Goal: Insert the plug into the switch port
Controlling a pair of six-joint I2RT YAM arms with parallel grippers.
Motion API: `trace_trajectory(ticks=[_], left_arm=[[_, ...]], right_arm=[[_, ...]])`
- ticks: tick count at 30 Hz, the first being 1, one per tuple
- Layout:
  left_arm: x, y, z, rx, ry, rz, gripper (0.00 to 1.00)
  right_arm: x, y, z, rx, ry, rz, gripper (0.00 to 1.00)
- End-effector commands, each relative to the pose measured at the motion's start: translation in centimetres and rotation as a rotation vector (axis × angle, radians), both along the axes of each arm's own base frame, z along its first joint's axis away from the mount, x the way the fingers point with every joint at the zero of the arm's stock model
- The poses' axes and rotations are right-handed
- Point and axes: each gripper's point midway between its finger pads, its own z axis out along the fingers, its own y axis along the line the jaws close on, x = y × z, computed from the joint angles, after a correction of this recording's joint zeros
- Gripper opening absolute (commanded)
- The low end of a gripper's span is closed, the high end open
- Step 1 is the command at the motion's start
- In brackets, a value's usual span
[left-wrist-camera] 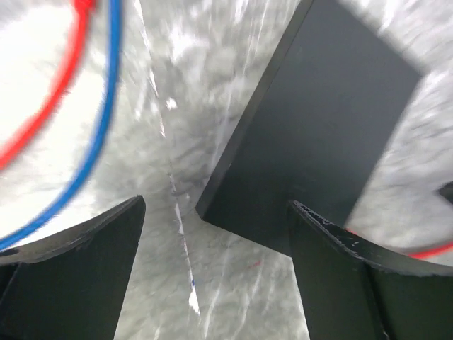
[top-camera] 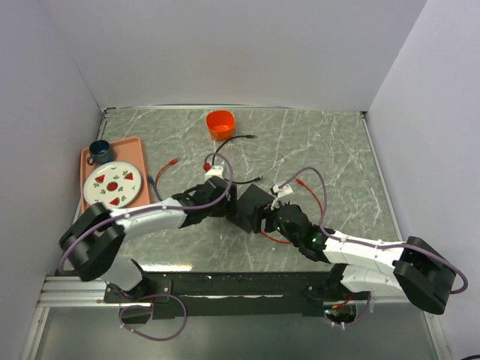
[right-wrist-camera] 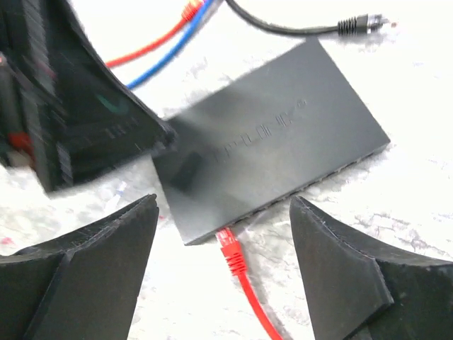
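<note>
Plug (right-wrist-camera: 228, 244) abuts switch (right-wrist-camera: 283, 142); left tool (left-wrist-camera: 216, 204), right tool (right-wrist-camera: 224, 200) hover

Wht arms (top-camera: 150, 217), blk claws (left-wrist-camera: 216, 205) — purple cables (top-camera: 325, 196)

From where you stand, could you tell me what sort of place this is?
Probably a robot test cell: plain white walls box in a marble-patterned table holding a black network switch and a red cable.

Bent inward, left arm (top-camera: 150, 217) and right arm (top-camera: 360, 251) — wrists close, both jaws wide apart (empty)
</note>
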Motion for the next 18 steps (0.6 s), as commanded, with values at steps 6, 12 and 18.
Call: trace_trajectory(ticks=[6, 12, 18], left_arm=[[4.1, 4.0, 6.0, -0.072, -0.087, 0.05, 0.88], [8.4, 8.7, 7.1, -0.04, -0.107, 0.175, 0.86], [11.7, 8.9, 6.4, 0.005, -0.09, 0.142, 0.83]], right_arm=[[0.3, -0.4, 2.8, 0.077, -0.047, -0.029, 0.86], [0.3, -0.6, 3.7, 0.074, -0.053, -0.03, 0.88], [0.2, -0.6, 3.7, 0.073, -0.037, -0.037, 0.89]])
